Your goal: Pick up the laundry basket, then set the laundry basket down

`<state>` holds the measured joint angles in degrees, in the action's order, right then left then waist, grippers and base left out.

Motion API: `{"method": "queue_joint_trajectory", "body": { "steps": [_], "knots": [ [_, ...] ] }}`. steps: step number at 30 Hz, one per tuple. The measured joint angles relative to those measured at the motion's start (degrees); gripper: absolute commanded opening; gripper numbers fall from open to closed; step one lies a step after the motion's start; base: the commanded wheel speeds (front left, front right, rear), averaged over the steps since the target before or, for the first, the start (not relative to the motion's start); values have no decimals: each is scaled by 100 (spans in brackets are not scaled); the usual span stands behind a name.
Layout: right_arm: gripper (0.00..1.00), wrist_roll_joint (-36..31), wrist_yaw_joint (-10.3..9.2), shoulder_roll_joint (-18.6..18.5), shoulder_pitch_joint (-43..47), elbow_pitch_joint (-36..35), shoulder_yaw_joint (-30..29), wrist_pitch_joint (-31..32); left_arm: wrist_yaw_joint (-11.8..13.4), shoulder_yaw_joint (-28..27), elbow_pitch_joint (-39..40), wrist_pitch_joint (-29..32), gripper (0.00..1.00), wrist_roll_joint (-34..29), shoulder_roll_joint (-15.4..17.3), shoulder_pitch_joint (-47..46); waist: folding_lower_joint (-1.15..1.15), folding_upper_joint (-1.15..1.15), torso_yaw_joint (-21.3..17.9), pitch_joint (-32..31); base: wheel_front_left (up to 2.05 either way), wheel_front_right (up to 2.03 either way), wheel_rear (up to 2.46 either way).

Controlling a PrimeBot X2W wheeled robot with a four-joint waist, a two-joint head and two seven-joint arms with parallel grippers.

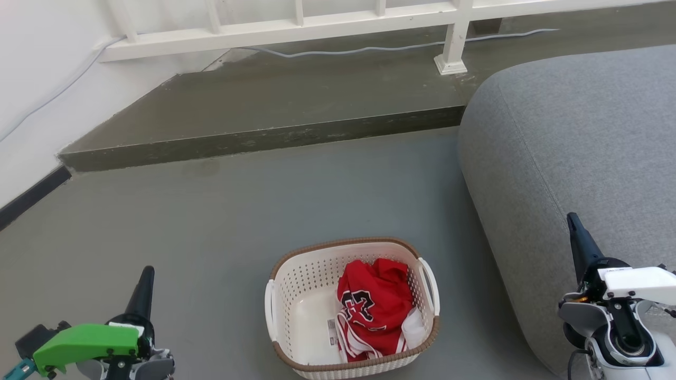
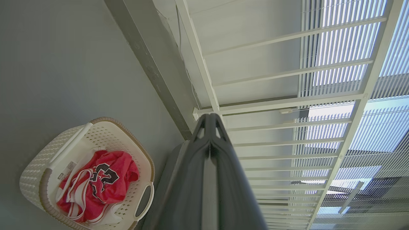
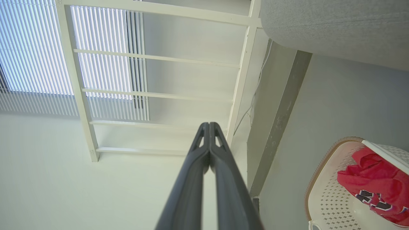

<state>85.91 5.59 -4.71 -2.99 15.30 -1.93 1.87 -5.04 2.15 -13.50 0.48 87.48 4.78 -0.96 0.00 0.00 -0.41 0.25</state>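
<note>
The laundry basket [image 1: 311,295] stands on the grey floor at the bottom centre of the head view, cream-white and perforated with a brown rim and white side handles. A red jersey [image 1: 376,306] lies inside it. My left gripper [image 1: 146,274] is shut, well to the basket's left with floor between them. My right gripper [image 1: 572,219] is shut, off to the basket's right in front of the grey cushion. The basket [image 2: 105,137] also shows at the lower left of the left wrist view, beside the shut left gripper [image 2: 210,115]. In the right wrist view the basket [image 3: 332,195] sits lower right of the right gripper [image 3: 209,124].
A large grey cushion [image 1: 581,137] fills the right side, close to the basket. A raised concrete step [image 1: 264,140] crosses the floor behind the basket, with a white railing [image 1: 296,29] and a cable [image 1: 369,49] on it. A white wall [image 1: 26,79] bounds the left.
</note>
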Motion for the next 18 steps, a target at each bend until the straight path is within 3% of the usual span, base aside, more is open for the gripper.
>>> {"method": "queue_joint_trajectory", "body": {
  "steps": [12,18],
  "knots": [
    [0,805,96,42,-8,19,-257,178,-131,-140,-90,157,0,840,22,-84,0,0,40,-6,0,0,0],
    [0,843,96,49,-8,25,-272,179,-154,-148,-107,157,0,847,26,-91,0,0,40,-6,0,0,0]
  ]
}}
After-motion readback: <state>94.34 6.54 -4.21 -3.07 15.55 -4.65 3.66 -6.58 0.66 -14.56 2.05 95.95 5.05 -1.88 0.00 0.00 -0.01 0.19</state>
